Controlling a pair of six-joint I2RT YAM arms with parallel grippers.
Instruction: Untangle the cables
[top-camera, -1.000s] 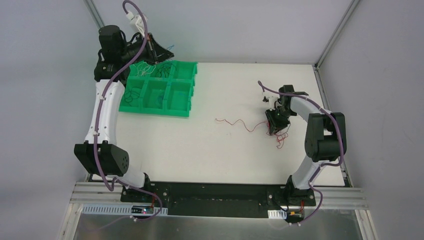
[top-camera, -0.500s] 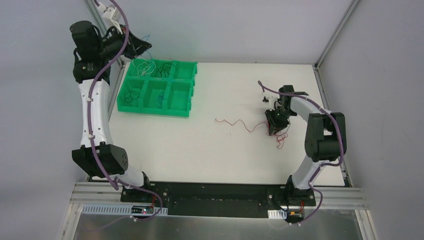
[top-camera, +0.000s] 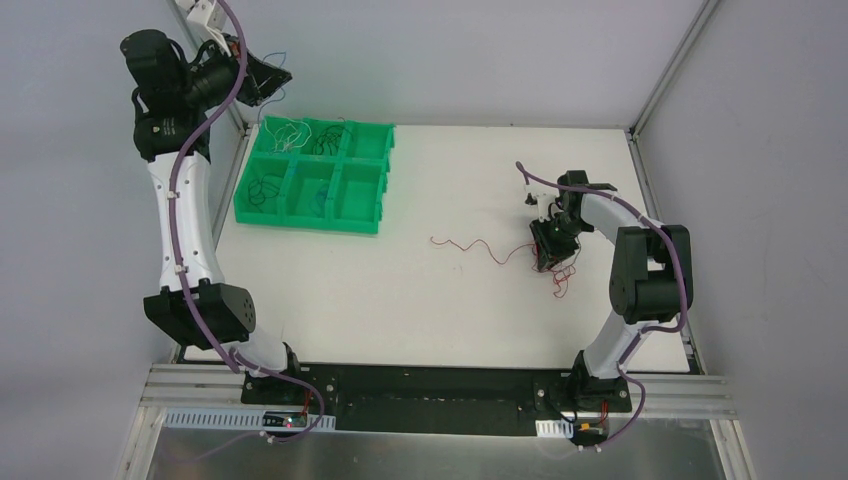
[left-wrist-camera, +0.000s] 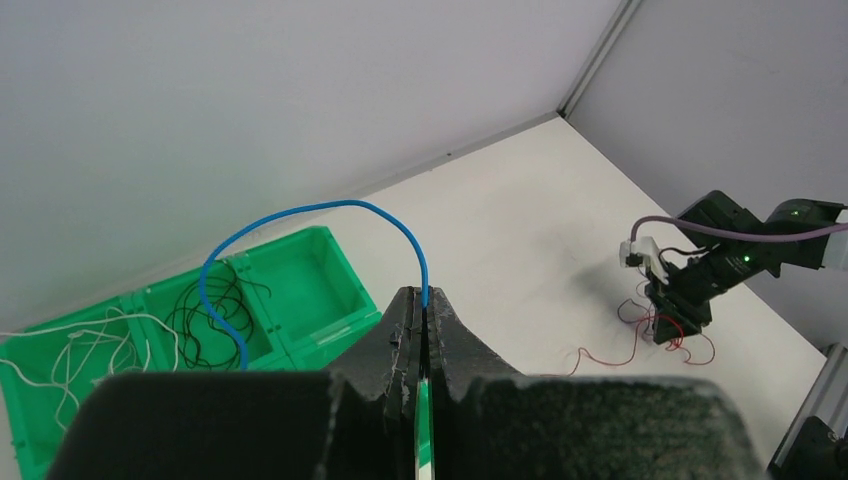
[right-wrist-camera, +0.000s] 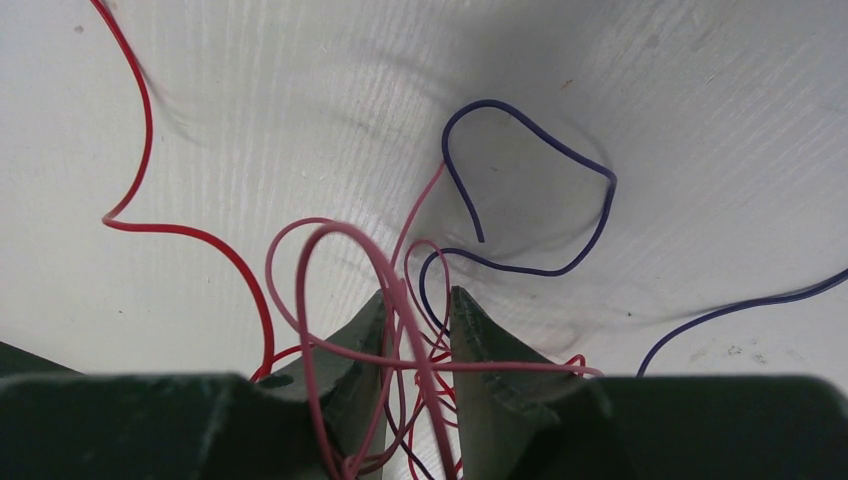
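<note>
My left gripper (top-camera: 272, 80) is raised high above the table's back left corner, shut on one end of a blue cable (left-wrist-camera: 330, 204). That cable arcs up from the fingertips and hangs down over the tray. In the left wrist view the gripper (left-wrist-camera: 424, 296) has its jaws pressed together. My right gripper (top-camera: 552, 256) points down onto a tangle of red cables (top-camera: 561, 282) at the right. In the right wrist view the gripper (right-wrist-camera: 417, 300) has its jaws a little apart, with red and pink loops (right-wrist-camera: 310, 260) between them. A dark blue cable (right-wrist-camera: 590, 170) curls just beyond.
A green six-compartment tray (top-camera: 385, 180) stands at the back left, holding white cables (left-wrist-camera: 80, 350) and black cables (left-wrist-camera: 215, 310). A loose red cable (top-camera: 470, 245) trails left from the tangle. Frame posts and walls enclose the table.
My left arm has lifted up and swung left, away from the tray's back row, carrying the blue cable. The right arm and the red tangle have not moved.
</note>
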